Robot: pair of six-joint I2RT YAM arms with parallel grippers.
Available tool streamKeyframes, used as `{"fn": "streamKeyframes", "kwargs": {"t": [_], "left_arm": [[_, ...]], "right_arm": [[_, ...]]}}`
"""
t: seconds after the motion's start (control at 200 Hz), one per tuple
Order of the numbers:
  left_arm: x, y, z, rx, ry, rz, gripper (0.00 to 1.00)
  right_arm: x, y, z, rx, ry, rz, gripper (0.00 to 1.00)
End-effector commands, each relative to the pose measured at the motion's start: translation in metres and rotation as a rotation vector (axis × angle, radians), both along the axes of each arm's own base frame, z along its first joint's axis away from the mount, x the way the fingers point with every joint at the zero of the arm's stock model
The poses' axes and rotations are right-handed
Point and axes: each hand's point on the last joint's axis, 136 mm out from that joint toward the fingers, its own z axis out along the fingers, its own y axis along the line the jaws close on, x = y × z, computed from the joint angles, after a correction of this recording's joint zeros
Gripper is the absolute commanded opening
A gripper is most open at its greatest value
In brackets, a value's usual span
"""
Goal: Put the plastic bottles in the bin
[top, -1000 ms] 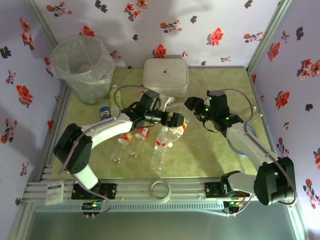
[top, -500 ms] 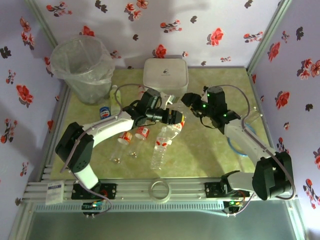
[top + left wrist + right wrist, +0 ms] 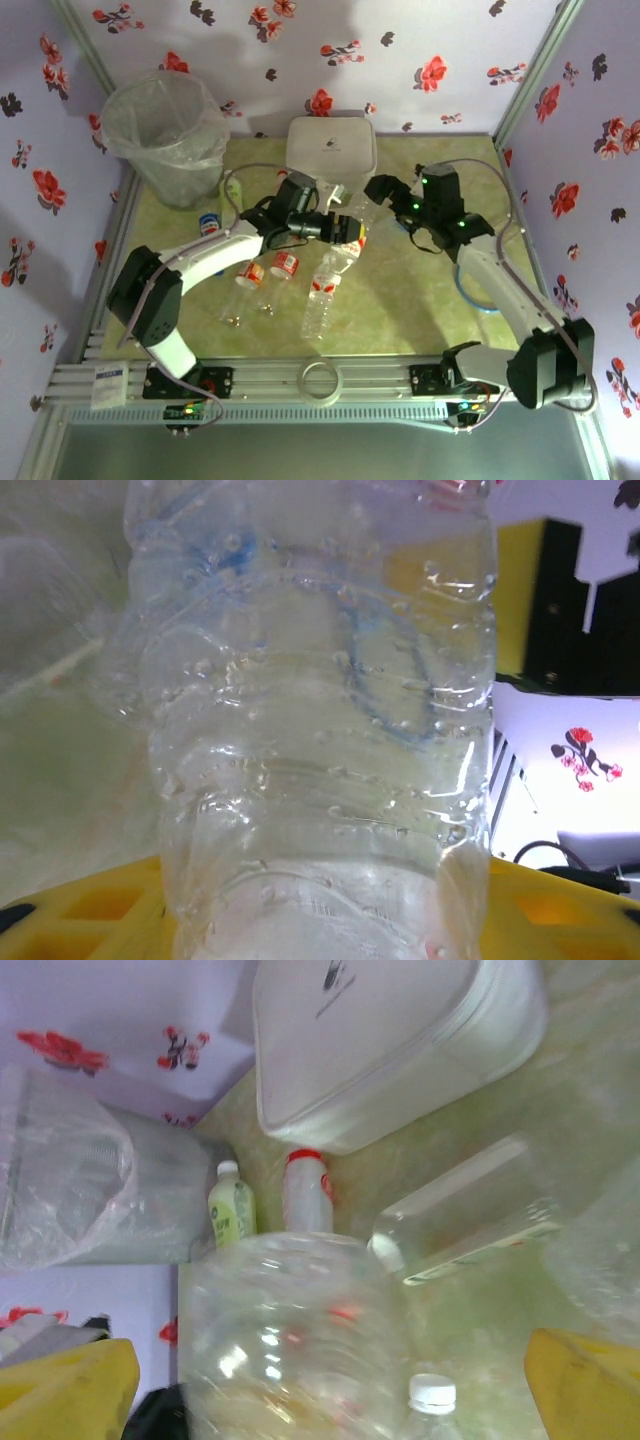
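Gripping the bottle [image 3: 320, 730], left end effector [image 3: 349, 233] has closed; right end effector [image 3: 377, 192] opened.

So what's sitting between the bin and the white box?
A pale green bottle and a red-capped bottle, seen in the right wrist view.

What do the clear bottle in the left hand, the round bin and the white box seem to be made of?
The clear bottle looks like thin, glossy transparent plastic: ribbed, dented wall with highlights. The bin seems grey metal mesh, lined with a crinkly clear film bag. The white box is smooth, opaque and slightly shiny, probably hard plastic, with rounded corners.
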Motion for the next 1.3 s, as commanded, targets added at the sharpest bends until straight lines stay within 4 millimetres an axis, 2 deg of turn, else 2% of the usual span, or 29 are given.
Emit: {"fn": "streamKeyframes", "kwargs": {"t": [0.0,0.085,0.195,0.315,0.425,0.555,0.73,0.885,1.06,1.215,1.295], "left_arm": [[0.030,0.034,0.059,-0.057,-0.134,0.080,0.58],[0.055,0.066,0.079,-0.048,-0.187,0.169,0.58],[0.084,0.111,0.119,-0.001,-0.313,0.288,0.58],[0.096,0.159,0.171,0.063,-0.467,0.411,0.57],[0.110,0.209,0.206,0.121,-0.527,0.546,0.57],[0.141,0.280,0.230,0.150,-0.553,0.755,0.56],[0.189,0.362,0.237,0.178,-0.555,1.009,0.50],[0.235,0.410,0.228,0.188,-0.549,1.143,0.49],[0.279,0.433,0.200,0.239,-0.502,1.179,0.48],[0.295,0.441,0.181,0.283,-0.487,1.183,0.48],[0.296,0.442,0.183,0.262,-0.477,1.186,0.48]], "right_arm": [[-0.013,-0.035,0.003,-0.059,0.001,-0.085,1.00],[-0.022,-0.045,-0.005,-0.075,0.025,-0.108,0.99],[-0.033,-0.045,-0.025,-0.081,0.085,-0.095,0.99],[-0.043,-0.043,-0.043,-0.052,0.128,-0.099,0.99],[-0.046,-0.043,-0.047,-0.036,0.134,-0.104,0.99],[-0.045,-0.039,-0.046,-0.037,0.134,-0.087,0.99],[-0.047,-0.032,-0.047,-0.071,0.129,-0.067,0.99],[-0.049,-0.028,-0.049,-0.080,0.132,-0.056,0.99],[-0.052,-0.026,-0.054,-0.091,0.142,-0.044,0.99],[-0.053,-0.024,-0.057,-0.093,0.146,-0.038,0.99],[-0.052,-0.024,-0.060,-0.106,0.155,-0.029,0.99]]}}
